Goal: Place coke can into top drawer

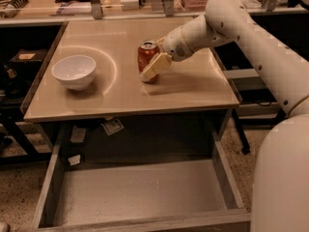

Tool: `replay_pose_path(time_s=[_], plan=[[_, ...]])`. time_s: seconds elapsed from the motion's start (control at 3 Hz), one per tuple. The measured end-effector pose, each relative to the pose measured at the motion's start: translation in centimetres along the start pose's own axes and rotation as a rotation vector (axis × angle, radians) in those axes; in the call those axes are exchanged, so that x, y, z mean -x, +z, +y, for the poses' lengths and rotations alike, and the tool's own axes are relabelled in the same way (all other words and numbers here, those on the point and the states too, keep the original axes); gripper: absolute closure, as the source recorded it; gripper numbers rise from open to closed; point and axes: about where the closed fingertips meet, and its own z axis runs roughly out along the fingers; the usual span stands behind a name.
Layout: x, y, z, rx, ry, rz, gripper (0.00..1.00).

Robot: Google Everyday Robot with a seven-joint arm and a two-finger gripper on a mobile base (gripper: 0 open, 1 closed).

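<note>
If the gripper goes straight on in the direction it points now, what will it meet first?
The coke can. The gripper points down and to the left over the beige tabletop, and the can stands right at its tip, seemingly touching it, though depth is unclear.

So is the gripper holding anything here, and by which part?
Cannot be told. The gripper sits against the lower body of the coke can, which stands upright on the tabletop; whether it is clamped is hidden.
</note>
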Motion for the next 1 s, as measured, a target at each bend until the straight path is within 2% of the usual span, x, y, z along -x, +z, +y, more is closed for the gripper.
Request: replay_pose_path(time_s=[1.0], plan=[[0.0,0.01,0.0,0.0,0.0,0.0,0.87]])
